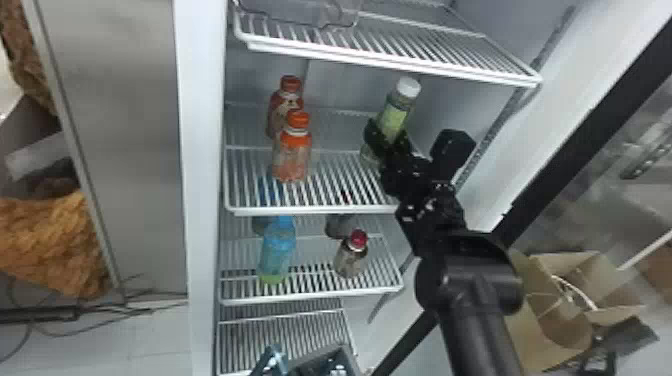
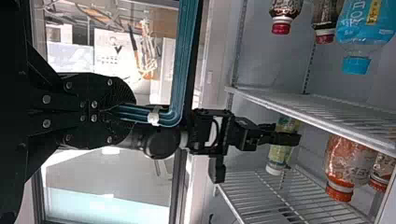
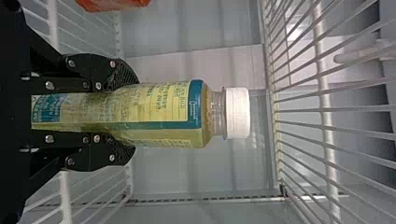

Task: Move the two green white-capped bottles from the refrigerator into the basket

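- Head view: right gripper (image 1: 390, 137) at green bottle (image 1: 396, 116), basket (image 1: 320, 355) low;
- right wrist view: jaws snug on its label (image 3: 159, 107);
- left wrist view: left gripper's (image 2: 133, 109) jaws pinching blue handle (image 2: 183, 60)

there is one green white-capped bottle (image 1: 393, 120) at right. at left are two orange-capped bottles (image 1: 291, 157), one near, one far. lower down are two red-capped bottles (image 1: 349, 261) and at least one blue bottle (image 1: 277, 247). four wire shelves (image 1: 315, 210) show.

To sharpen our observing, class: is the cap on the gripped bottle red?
No, the cap on the bottle between the right jaws is white.
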Controlling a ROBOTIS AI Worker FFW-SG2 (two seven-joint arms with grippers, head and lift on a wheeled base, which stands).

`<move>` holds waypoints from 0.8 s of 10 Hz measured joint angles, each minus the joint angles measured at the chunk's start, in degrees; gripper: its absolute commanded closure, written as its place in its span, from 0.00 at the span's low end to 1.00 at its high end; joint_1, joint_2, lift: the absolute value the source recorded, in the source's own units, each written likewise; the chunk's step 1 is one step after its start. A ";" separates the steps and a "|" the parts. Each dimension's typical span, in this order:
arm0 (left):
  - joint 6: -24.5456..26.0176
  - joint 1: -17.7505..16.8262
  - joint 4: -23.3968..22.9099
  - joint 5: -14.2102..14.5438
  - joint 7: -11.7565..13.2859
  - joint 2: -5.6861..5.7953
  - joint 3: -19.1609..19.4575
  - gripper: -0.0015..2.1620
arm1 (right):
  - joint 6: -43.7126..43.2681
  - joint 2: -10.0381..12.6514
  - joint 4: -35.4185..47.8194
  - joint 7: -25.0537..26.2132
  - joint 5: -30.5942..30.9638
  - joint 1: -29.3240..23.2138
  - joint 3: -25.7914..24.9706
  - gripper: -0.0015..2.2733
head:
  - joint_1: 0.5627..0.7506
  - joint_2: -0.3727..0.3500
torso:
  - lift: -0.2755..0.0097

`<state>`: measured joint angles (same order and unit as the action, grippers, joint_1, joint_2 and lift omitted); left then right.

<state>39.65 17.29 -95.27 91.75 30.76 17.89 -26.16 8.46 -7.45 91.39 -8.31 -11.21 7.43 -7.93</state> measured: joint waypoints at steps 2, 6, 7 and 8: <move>-0.10 0.14 0.00 0.07 0.00 -0.04 0.15 0.56 | 2.79 0.39 6.64 -1.20 -1.03 -4.60 -1.38 0.47 | 0.70 0.03 | 0.95; 0.08 0.27 0.00 0.04 0.09 -0.14 0.16 0.56 | 6.30 0.42 18.35 -2.54 -6.22 -13.38 -2.70 0.47 | 0.70 0.03 | 0.95; 0.14 0.28 0.00 0.01 0.09 -0.14 0.18 0.56 | 7.61 0.45 20.45 -3.40 -6.70 -15.08 -3.14 0.47 | 0.70 0.03 | 0.95; 0.24 0.28 0.00 0.00 0.13 -0.14 0.14 0.56 | 9.37 0.59 23.02 -4.22 -7.23 -17.03 -3.94 0.47 | 0.70 0.03 | 0.95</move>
<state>39.89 17.57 -95.27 91.75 30.89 17.75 -26.02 17.83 -6.86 114.42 -12.53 -18.44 -9.60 -11.88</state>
